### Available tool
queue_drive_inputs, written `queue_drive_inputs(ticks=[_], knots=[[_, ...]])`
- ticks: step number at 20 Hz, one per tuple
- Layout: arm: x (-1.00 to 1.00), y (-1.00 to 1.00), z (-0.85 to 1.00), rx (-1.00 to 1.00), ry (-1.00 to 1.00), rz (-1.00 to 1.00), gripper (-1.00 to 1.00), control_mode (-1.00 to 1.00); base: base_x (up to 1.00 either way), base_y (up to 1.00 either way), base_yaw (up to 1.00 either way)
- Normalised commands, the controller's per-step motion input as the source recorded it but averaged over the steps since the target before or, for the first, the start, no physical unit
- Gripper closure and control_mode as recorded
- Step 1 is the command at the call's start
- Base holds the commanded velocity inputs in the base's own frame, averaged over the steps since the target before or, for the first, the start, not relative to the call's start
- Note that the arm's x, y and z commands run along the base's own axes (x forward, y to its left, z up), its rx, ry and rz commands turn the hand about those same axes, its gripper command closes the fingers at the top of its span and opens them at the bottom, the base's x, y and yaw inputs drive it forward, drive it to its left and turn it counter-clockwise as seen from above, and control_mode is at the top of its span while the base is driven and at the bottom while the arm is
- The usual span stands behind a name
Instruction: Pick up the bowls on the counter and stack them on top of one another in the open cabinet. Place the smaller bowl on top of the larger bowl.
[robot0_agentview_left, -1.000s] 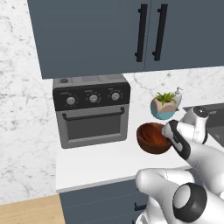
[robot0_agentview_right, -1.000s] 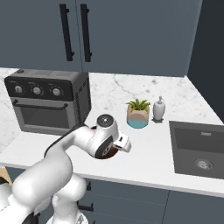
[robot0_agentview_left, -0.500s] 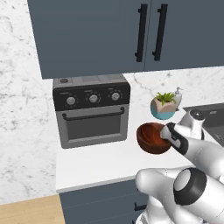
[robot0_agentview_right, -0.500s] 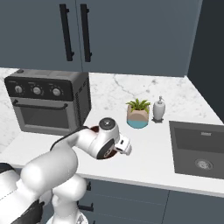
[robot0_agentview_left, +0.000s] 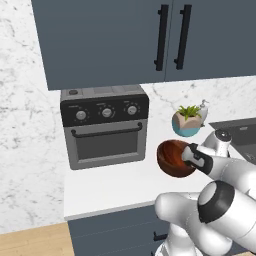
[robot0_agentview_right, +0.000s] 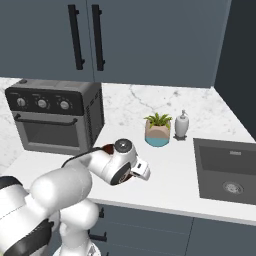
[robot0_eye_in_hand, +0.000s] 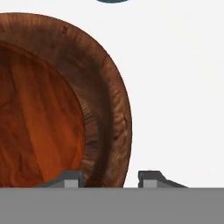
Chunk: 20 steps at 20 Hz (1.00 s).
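On the white marble counter (robot0_agentview_left: 105, 187) in the left base view, a deep dark brown wooden bowl (robot0_agentview_left: 172, 159) sits just right of a grey toaster oven (robot0_agentview_left: 105, 127), with a teal-and-tan plant pot (robot0_agentview_left: 186, 122) and a small white soap dispenser (robot0_agentview_left: 203, 111) behind it near the wall. The white arm curves in from the lower right, and its gripper (robot0_agentview_left: 189, 154) is at the bowl's right rim; from this side I cannot tell how the fingers stand. Dark slate-blue wall cabinets (robot0_agentview_left: 110, 40) with two long black bar handles (robot0_agentview_left: 172, 37) hang overhead, doors shut. From the right base view, the arm sweeps in from the lower left and its wrist covers most of the bowl (robot0_agentview_right: 107, 149), of which a small brown sliver shows at the wrist's left. The plant pot (robot0_agentview_right: 157, 131) and soap dispenser (robot0_agentview_right: 181, 125) stand beyond it, the toaster oven (robot0_agentview_right: 52, 120) is to the left, and a dark sink (robot0_agentview_right: 225, 170) is set into the counter (robot0_agentview_right: 170, 185) on the right. Looking along the hand, the bowl (robot0_eye_in_hand: 65, 100) fills the left side, its glossy reddish inside clear. The two dark fingertips (robot0_eye_in_hand: 70, 178) straddle the bowl's rim, one inside and one outside on the white counter (robot0_eye_in_hand: 175, 87), with the gripper (robot0_eye_in_hand: 110, 178) partly spread and a visible gap left at the outer wall.
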Motion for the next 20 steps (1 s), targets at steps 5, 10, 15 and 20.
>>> queue_drive_inputs(ticks=[5,10,15,20], knots=[[-0.09,0.00,0.01,0.00,-0.01,0.00,1.00,-1.00,0.00,0.00,0.00],[-0.49,0.00,0.48,0.00,-0.11,0.00,1.00,-1.00,0.00,0.00,0.00],[-0.69,0.00,0.97,0.00,-0.13,-0.03,1.00,-1.00,0.00,0.00,0.00],[-0.51,0.06,1.00,0.00,-0.09,-0.09,1.00,-1.00,0.00,0.00,0.00]])
